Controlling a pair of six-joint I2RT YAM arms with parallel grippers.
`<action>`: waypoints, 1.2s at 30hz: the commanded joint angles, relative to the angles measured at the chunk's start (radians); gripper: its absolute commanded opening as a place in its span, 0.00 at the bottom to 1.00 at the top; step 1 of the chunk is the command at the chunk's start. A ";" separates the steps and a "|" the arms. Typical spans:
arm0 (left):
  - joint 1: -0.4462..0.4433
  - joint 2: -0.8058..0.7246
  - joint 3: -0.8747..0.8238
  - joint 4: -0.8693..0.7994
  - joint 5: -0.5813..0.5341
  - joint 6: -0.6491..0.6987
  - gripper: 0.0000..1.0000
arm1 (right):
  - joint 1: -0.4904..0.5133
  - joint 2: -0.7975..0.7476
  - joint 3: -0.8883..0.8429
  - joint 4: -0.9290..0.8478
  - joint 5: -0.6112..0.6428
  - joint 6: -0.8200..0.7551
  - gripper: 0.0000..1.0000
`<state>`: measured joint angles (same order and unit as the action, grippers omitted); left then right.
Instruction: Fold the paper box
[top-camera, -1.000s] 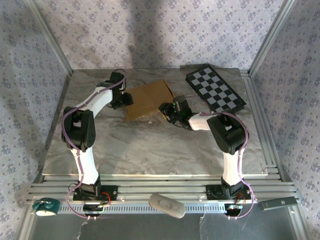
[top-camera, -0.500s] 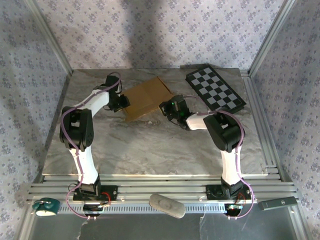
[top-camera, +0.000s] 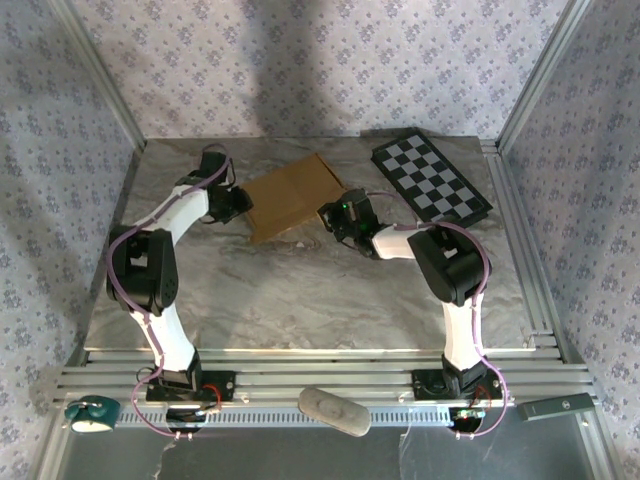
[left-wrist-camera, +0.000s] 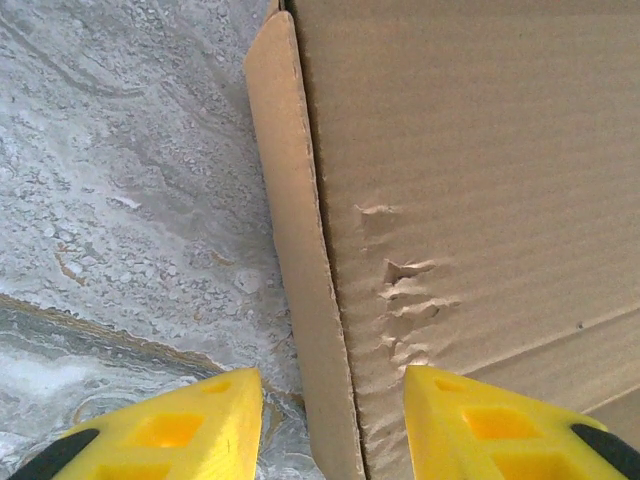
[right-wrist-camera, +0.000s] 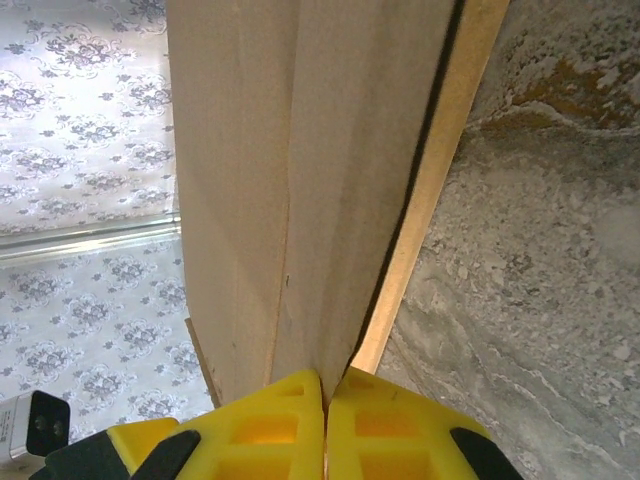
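Note:
The paper box (top-camera: 293, 195) is a flat tan cardboard piece lying at the back middle of the marble table (top-camera: 300, 290). My left gripper (top-camera: 236, 206) is at the box's left edge. In the left wrist view it (left-wrist-camera: 335, 425) is open, its yellow fingers (left-wrist-camera: 170, 430) straddling a narrow side flap (left-wrist-camera: 300, 250) without touching it; the cardboard (left-wrist-camera: 480, 150) beside the flap is dented. My right gripper (top-camera: 335, 217) is at the box's right corner. Its view shows it (right-wrist-camera: 325, 400) shut on the cardboard's edge (right-wrist-camera: 300, 150), which rises tilted off the table.
A black-and-white checkerboard panel (top-camera: 430, 177) lies at the back right, close to the right arm. Patterned walls enclose the table on three sides. On the front rails rest a white oval object (top-camera: 334, 410), a teal object (top-camera: 92, 413) and a dark bar (top-camera: 560, 407).
The right gripper has closed on the box's right edge. The left gripper has narrowed and slid left along the box's left side, and its elbow has swung outward.

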<state>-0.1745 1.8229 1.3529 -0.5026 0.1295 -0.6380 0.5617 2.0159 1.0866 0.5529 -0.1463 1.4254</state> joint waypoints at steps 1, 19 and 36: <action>0.004 0.031 0.020 -0.002 0.036 -0.009 0.40 | -0.003 -0.006 0.024 -0.050 0.005 -0.001 0.07; 0.004 0.065 -0.011 -0.019 0.029 -0.010 0.34 | -0.007 0.009 0.041 -0.061 -0.007 0.002 0.06; -0.006 0.103 -0.022 -0.061 0.027 -0.026 0.29 | -0.010 0.015 0.035 -0.063 -0.016 0.004 0.05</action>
<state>-0.1761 1.8816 1.3380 -0.4931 0.1539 -0.6498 0.5560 2.0163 1.1042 0.5266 -0.1646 1.4258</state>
